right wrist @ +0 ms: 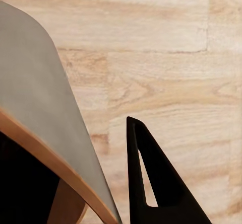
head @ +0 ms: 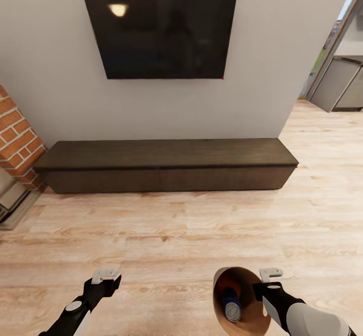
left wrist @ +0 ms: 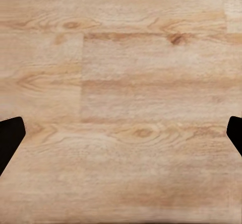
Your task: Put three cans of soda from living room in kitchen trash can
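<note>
The trash can [head: 241, 303] is round, orange-brown inside, grey outside [right wrist: 35, 98]. It is held above the wood floor [head: 181, 235], at the right end effector [head: 261, 289]. Inside it lie a dark blue soda can [head: 232, 303] with silvery top and an orange one [head: 229, 282].

1. I can't read any text, brand, number or sign in the head view or either wrist view.
2. TV [head: 160, 28] on the wall: black screen, only a lamp glare, no logo I can make out.
3. Blue can of soda [head: 232, 306] inside the tash can [head: 252, 321]: too small and blurred, label unreadable.
</note>
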Available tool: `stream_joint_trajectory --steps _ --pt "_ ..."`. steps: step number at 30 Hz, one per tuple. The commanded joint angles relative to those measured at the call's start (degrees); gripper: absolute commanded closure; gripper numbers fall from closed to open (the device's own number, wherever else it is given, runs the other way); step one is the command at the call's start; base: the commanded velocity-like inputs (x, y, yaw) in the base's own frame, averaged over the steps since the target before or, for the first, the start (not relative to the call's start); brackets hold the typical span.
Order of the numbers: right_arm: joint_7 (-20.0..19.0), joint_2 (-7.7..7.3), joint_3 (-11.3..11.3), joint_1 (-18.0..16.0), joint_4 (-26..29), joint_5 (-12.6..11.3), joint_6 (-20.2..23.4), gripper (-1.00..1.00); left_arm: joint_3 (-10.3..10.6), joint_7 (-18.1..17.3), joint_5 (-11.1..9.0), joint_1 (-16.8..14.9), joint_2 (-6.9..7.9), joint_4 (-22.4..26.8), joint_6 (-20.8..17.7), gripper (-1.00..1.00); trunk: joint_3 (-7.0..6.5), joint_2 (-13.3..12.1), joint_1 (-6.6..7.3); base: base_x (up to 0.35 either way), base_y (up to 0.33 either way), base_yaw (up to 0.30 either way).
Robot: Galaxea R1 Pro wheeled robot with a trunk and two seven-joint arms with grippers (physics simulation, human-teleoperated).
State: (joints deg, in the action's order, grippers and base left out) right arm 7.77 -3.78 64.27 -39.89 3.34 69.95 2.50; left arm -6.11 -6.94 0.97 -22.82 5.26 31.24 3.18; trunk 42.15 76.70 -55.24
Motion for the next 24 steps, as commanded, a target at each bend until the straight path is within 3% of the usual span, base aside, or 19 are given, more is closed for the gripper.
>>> stream_joint_trajectory --steps 1,24 --pt "-0.3 0.0 0.3 0.0 0.0 -0.1 0.0 1.0 0.0 0.0 0.0 0.0 -0.04 0.0 0.0 -1.0 0.06 0.0 0.0 -0.019 0.06 0.19" --pt "-0.3 0.01 0.2 0.0 -0.2 -0.1 0.0 1.0 0.0 0.1 0.0 0.0 -0.33 -0.1 0.3 -1.0 1.37 0.0 0.0 -0.125 0.238 0.191"
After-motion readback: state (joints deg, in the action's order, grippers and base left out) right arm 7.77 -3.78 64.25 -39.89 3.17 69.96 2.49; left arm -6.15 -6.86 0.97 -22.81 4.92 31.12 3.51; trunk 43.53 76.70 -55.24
